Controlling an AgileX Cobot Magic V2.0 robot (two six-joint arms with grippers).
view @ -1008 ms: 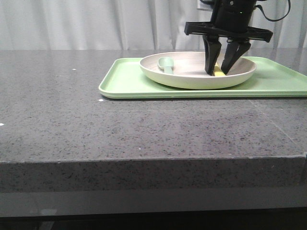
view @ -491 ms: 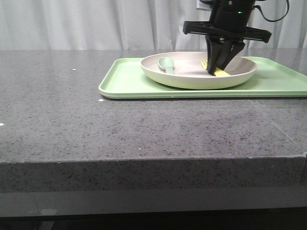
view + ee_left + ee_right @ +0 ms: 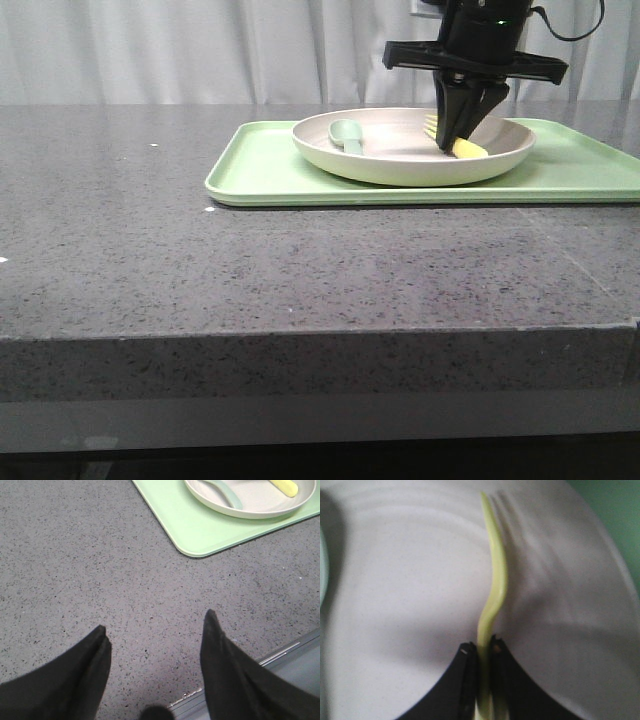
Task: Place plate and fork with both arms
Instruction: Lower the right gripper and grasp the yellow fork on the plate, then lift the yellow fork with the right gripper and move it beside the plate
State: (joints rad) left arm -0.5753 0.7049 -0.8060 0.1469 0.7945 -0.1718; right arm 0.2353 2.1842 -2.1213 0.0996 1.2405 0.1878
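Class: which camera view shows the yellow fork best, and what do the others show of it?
The right wrist view: the fork fills it, clamped in the right gripper. The front view shows its ends either side of the fingers; the left wrist view shows only one end.

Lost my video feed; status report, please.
Right gripper shut on fork, above plate. Left gripper open, idle over table. Spoon in plate.

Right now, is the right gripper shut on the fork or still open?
Shut on it. In the right wrist view the right gripper pinches the fork handle over the plate.
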